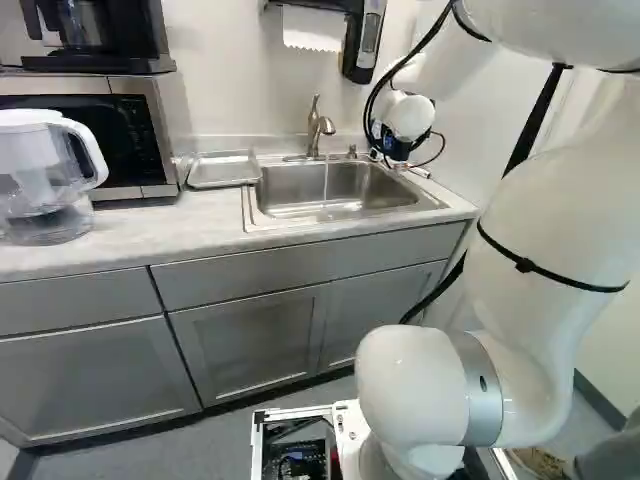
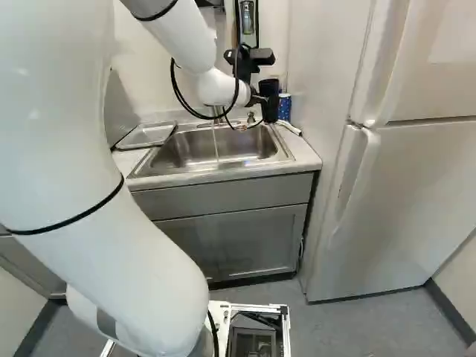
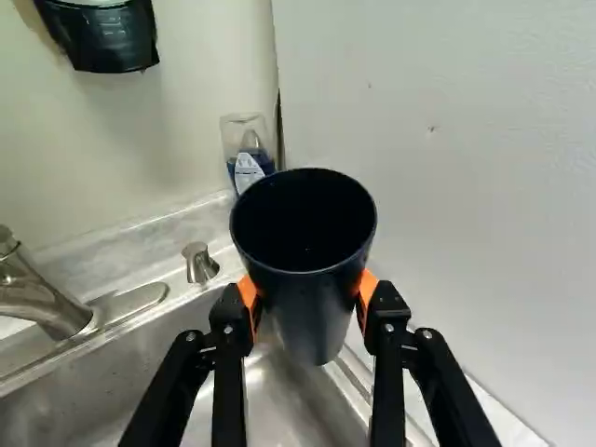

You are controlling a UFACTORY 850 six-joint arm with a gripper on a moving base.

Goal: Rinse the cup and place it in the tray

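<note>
Cup (image 3: 312, 303), smooth, round-rimmed and tapered, is clamped in the gripper (image 2: 263, 100) near the shiny metal sink (image 2: 186, 151).

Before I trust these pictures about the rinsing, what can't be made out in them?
- Bottom of the cup inside: wrist view, lost in darkness; leftover water can't be told.
- Any stream from the faucet: left base view, too faint.
- Lower part of the bottle: wrist view, hidden by the cup.
- Microwave: left base view, one side cut off by the edge.
</note>
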